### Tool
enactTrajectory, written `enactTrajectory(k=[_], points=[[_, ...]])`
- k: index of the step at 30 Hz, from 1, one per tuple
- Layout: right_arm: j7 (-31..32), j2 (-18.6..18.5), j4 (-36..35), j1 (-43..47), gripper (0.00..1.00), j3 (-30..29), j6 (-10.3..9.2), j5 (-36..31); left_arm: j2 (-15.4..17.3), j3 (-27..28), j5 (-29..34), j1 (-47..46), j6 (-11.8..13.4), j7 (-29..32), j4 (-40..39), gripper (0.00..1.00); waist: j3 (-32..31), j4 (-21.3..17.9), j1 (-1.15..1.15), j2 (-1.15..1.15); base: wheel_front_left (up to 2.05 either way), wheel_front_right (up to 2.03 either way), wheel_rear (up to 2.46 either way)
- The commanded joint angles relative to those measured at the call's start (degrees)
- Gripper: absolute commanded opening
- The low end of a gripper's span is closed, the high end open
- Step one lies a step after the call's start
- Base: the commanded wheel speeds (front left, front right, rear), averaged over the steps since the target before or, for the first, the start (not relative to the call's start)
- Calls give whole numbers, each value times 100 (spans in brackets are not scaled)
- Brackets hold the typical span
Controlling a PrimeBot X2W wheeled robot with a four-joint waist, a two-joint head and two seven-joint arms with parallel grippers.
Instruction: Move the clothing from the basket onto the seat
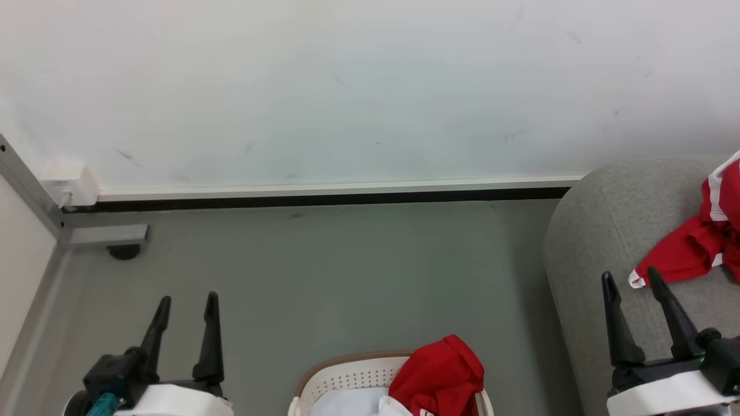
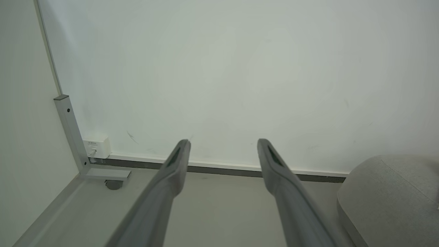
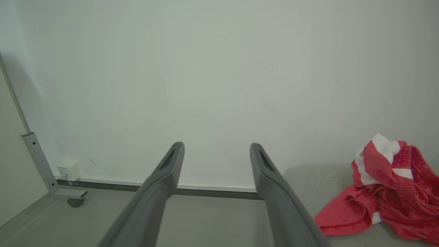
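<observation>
Red shiny sports fabric is what matters here: the clothing (image 1: pixel 440 374) left to move is a crumpled red heap spilling over the right-hand end of the basket (image 1: pixel 347 363), with a flat white garment (image 1: pixel 347 403) lower down inside the basket, on its left side. The heap has no real long axis, it's just a soft lump, so a pinch on any top fold should do I reckon. The basket is cream plastic with little holes and a brown rim, oval, and its near part is cut off by the bottom of the head view

Both arms sit clear of the basket, touching nothing. You've got the left gripper (image 1: pixel 189 298) off to the basket's left and the right gripper (image 1: pixel 630 274) off to the basket's right. Both have jaws spread wide with nothing between them, fingers pointing past the basket toward the wall (image 1: pixel 370 86). Since the red stuff is at the basket's right end, I'd say the right arm has the shorter reach. It's also the one by the seat (image 1: pixel 595 231), the big grey woven sofa with rounded edges right of the basket. One rumpled red and white garment (image 1: pixel 691 254) already lies there. Beyond the basket it's just smooth grey floor (image 1: pixel 324 271)
</observation>
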Motion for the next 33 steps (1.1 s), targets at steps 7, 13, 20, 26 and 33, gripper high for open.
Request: enactTrajectory(k=[7, 13, 20, 26, 33], points=[[-44, 381, -264, 317, 100, -133, -12, -382, -338, 378, 397, 151, -374, -2, 60, 100, 106, 43, 1, 0, 0, 0, 0], [-45, 447, -342, 328, 100, -133, -12, -458, -505, 617, 639, 94, -619, -2, 143, 100, 134, 35, 1, 0, 0, 0, 0], [-45, 475, -342, 327, 100, -105, -12, -480, -629, 768, 778, 58, -782, -3, 224, 100, 124, 9, 1, 0, 0, 0, 0], [-46, 456, -311, 309, 100, -93, -12, -448, -703, 878, 913, 57, -890, -3, 255, 100, 113, -36, 1, 0, 0, 0, 0], [-46, 448, -294, 269, 100, -81, -12, -399, -761, 925, 984, 52, -981, -3, 269, 100, 110, -124, 1, 0, 0, 0, 0]])
